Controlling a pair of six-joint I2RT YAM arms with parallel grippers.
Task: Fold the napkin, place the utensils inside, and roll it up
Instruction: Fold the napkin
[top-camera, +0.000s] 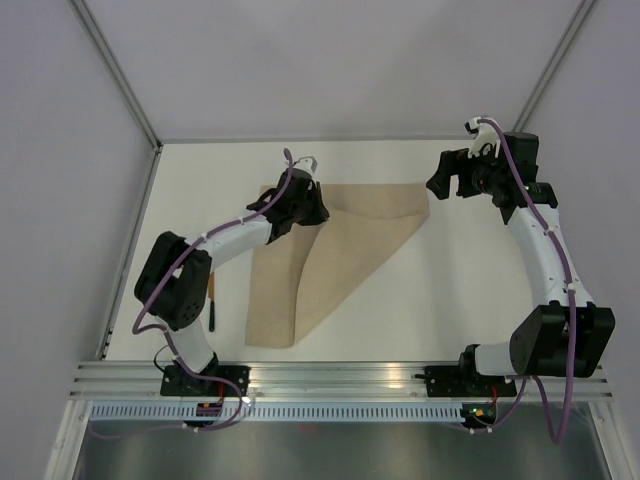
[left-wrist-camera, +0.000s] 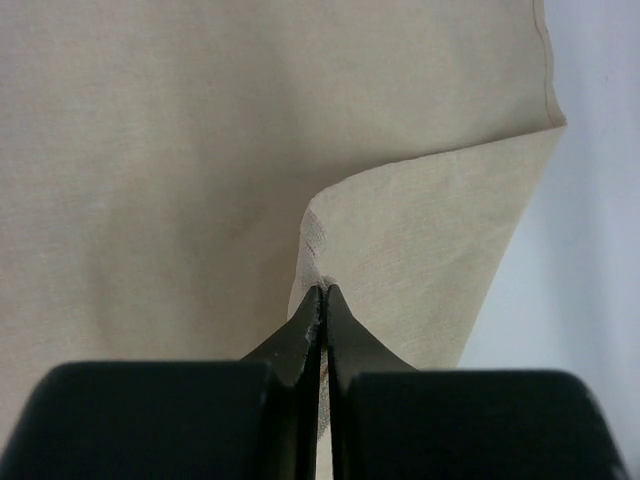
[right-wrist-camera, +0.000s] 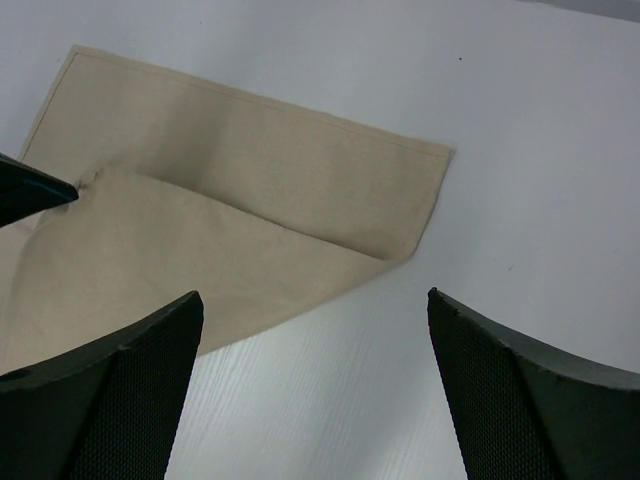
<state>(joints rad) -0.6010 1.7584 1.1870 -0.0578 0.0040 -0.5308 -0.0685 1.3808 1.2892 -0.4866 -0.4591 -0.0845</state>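
Step in hand: judged to be the first fold, partway through a corner-to-corner fold.
Left end effector (top-camera: 312, 208): fingers pressed together, clamped on a pinch of the napkin (top-camera: 350, 240), which the left wrist view shows puckered at the fingertips (left-wrist-camera: 325, 300).
Napkin: lies on the bench (top-camera: 450, 290), directly under and around the left end effector. One flat layer spreads beneath it, and a raised flap hangs from it toward the right and the near side.
Deciding relation: the napkin's uncovered far-left corner lies just beyond the left end effector and to its left. The fold line runs slantwise, from near-left to far-right. The held cloth is already across that line and has only a short way left to go to meet the corner.
Nearer arm: the left, which already holds the cloth.
Left arm (top-camera: 230, 235): elbow bent near its base, forearm reaching out and rightward, wrist low over the napkin.
Right end effector (top-camera: 452, 185): fingers wide apart and holding nothing, just to the right of the napkin's far-right corner (right-wrist-camera: 440, 155).
Right arm (top-camera: 540, 250): stretched far out along the right side, wrist turned inward toward the cloth.
Utensil (top-camera: 212, 305): on the bench well behind the left end effector, near the left arm's elbow, off the napkin's left edge. Its long axis runs near to far.
Risk: the thin pinch may slip before the corners meet.
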